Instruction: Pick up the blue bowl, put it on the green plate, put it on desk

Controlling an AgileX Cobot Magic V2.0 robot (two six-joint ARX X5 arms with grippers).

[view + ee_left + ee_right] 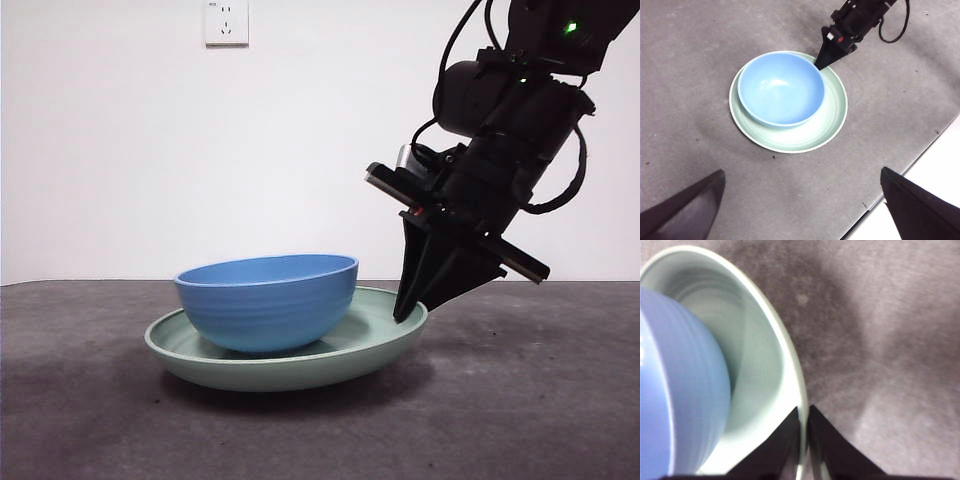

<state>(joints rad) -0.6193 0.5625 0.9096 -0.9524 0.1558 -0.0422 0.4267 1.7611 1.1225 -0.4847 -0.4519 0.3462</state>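
Note:
The blue bowl (268, 300) sits inside the green plate (372, 345), toward the side away from the working arm. My right gripper (410, 310) is shut on the plate's rim (790, 360), one jaw inside it and one outside. In the front view the plate tilts, its gripped right edge higher than its left, low over the desk (520, 410). The left wrist view shows bowl (780, 87), plate (827, 122) and right gripper (819, 64) from high above. My left gripper (802, 171) is open with nothing between its jaws, well away from the plate.
A white wall with a power socket (226, 21) stands behind the desk. The desk's edge (900, 172) runs near my left gripper, with pale floor beyond it. Bare tabletop surrounds the plate.

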